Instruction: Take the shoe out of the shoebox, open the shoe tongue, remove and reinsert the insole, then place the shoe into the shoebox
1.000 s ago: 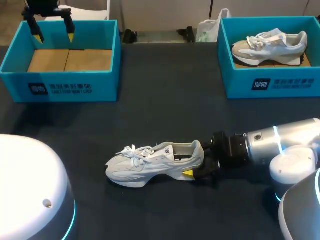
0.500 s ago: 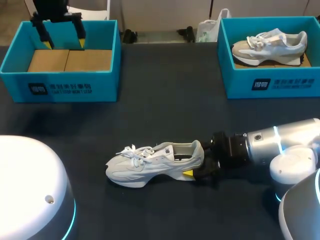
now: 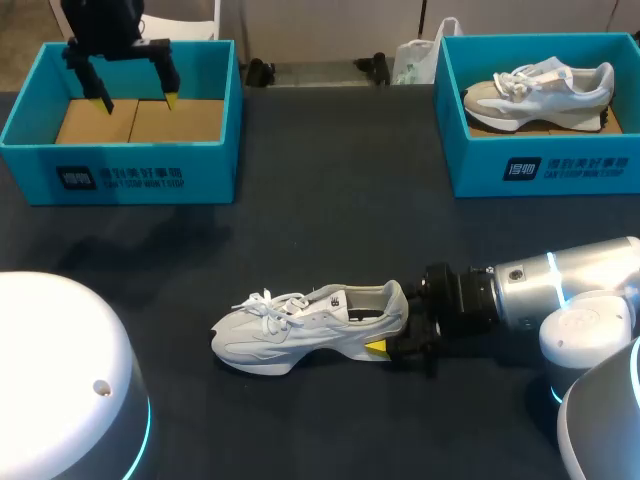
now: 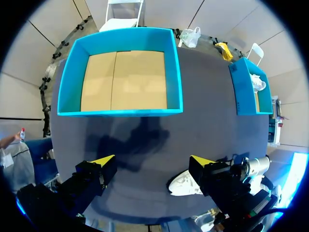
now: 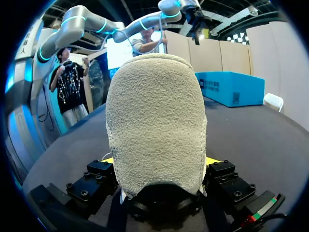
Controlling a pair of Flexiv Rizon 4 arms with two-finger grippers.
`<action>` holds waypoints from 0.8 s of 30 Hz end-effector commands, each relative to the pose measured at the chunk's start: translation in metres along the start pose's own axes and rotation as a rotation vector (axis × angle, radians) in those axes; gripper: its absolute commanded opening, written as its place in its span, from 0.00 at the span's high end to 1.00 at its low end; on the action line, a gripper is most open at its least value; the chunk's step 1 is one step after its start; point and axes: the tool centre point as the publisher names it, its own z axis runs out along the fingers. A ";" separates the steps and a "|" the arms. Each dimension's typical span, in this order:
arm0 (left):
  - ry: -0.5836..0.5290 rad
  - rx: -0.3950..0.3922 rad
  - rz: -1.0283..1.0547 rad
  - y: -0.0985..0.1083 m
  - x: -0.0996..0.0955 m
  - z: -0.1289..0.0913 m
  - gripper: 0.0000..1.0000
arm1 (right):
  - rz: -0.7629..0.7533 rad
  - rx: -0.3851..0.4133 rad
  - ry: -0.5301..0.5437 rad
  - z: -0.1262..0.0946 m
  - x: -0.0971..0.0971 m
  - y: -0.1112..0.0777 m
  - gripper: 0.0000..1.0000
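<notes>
Shoe (image 3: 310, 325) stands upright, heel clamped in low, level right tool (image 3: 395, 320); left tool (image 3: 136, 100) hangs spread above shoebox (image 3: 120, 172).

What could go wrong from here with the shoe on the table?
The right fingers grip the shoe only at its heel, so the long toe end may sag or twist free if lifted. The left fingers hang open above the empty shoebox, far from the shoe, so crossing over they might clip its wall.
</notes>
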 end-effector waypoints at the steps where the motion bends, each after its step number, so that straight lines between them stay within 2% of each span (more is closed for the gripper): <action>1: 0.001 0.007 0.000 0.002 -0.001 0.001 0.00 | 0.000 0.001 0.000 0.001 0.001 0.000 1.00; 2: 0.001 0.007 0.000 0.002 -0.001 0.001 0.00 | 0.000 0.001 0.000 0.001 0.001 0.000 1.00; 3: 0.012 -0.028 -0.006 0.004 0.003 -0.001 0.00 | 0.000 0.001 0.000 0.001 0.001 0.000 1.00; 5: -0.014 0.014 -0.015 0.014 0.010 -0.003 0.00 | 0.000 0.001 0.000 0.001 0.001 0.000 1.00; 13: 0.032 0.029 0.053 0.063 0.037 -0.017 0.00 | 0.000 0.001 0.000 0.001 0.001 0.000 1.00; 22: -0.011 0.063 0.170 0.106 0.076 -0.008 0.00 | 0.000 0.001 0.000 0.001 0.001 0.000 1.00; 24: -0.010 0.037 0.205 0.116 0.087 -0.006 0.00 | 0.000 0.001 0.000 0.001 0.001 0.000 1.00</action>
